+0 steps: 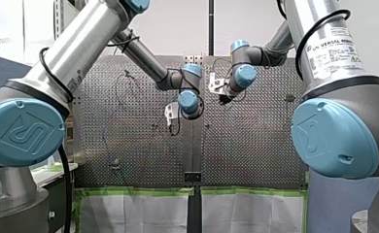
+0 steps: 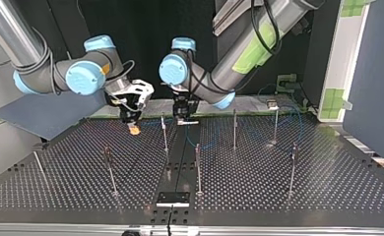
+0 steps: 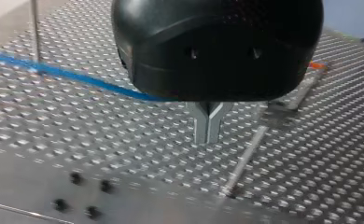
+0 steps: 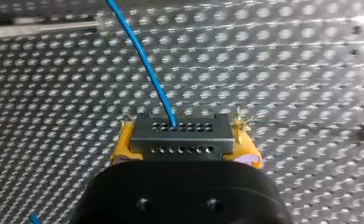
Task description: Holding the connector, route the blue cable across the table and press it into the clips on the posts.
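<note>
Held tight by my right gripper (image 4: 182, 142): the connector (image 4: 181, 136), a dark flat block with two rows of little holes. Yellow pads (image 4: 121, 145) pressed on its two short ends, so clamped, not loose. Lying sideways, long way from pad to pad, holes facing away from the gripper. Out of the connector's middle, the blue cable (image 4: 145, 63), running off ahead and leaning a bit to one side, over the holey table (image 4: 287, 70).

Only in the right wrist view: the holes, the grip of the pads, the spot where cable meets connector. In the top view, just the pads as a small orange dot low over the table.

Just beside the connector in the top view: my left gripper (image 2: 185, 119), pointing down. Between it and the connector, one thin post (image 2: 164, 133), standing straight up. More posts (image 2: 234, 129) farther from the connector, all upright too.

Only in the left wrist view: metal fingers (image 3: 199, 123) squeezed together with no gap. Also there, the blue cable as a long line going in behind the black gripper body. Pinched, or only passing by? Cannot tell.

In the front view, both arms reaching in over the table, but the connector too small to make out.
</note>
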You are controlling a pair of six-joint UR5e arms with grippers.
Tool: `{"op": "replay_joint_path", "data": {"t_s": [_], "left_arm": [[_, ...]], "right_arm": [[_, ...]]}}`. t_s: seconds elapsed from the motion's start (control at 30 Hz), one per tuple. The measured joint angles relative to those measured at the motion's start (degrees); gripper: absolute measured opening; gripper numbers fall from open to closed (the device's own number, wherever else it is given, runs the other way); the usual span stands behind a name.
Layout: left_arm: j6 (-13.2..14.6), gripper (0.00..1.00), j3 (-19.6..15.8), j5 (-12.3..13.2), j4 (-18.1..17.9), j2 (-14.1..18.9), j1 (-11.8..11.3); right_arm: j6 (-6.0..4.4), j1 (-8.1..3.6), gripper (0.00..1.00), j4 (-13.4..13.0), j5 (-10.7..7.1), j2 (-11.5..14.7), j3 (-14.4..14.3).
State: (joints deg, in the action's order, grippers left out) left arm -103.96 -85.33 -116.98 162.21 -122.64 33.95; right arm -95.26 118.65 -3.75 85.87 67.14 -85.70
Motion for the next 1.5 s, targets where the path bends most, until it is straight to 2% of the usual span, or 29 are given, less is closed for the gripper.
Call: {"op": "replay_joint_path", "data": {"t_s": [0.2, 0.47, 0.7, 0.83, 1.07, 1.33, 1.5], "left_arm": [[-0.14, 0.00, -3.41, 1.18, -3.41, -0.41, -0.22], [-0.32, 0.00, -7.70, 3.19, -7.78, -0.43, -0.62], [-1.10, 0.00, -8.66, 6.01, -11.76, -0.44, -0.77], [-2.01, 0.00, -7.87, 7.49, -13.09, -0.50, -1.01], [-2.69, 0.00, -5.97, 9.15, -12.12, -1.90, -1.60], [-3.23, 0.00, -4.38, 9.46, -12.20, -4.40, -2.13], [-3.50, 0.00, -2.85, 10.54, -12.36, -4.57, -3.25]], "right_arm": [[1.92, -0.57, 0.00, -0.19, -0.25, -0.10, -3.06], [3.11, -0.95, 0.00, -0.19, -0.99, -1.97, -6.53], [2.88, -1.46, 0.00, -0.43, -1.12, -2.54, -7.22], [2.30, -1.91, 0.00, -1.56, -2.15, -3.18, -7.24], [1.93, -2.93, 0.00, -2.87, -3.62, -5.32, -7.13], [1.86, -4.13, 0.00, -3.33, -5.37, -5.55, -6.60], [1.20, -4.98, 0.00, -4.25, -6.44, -5.69, -6.39]]}}
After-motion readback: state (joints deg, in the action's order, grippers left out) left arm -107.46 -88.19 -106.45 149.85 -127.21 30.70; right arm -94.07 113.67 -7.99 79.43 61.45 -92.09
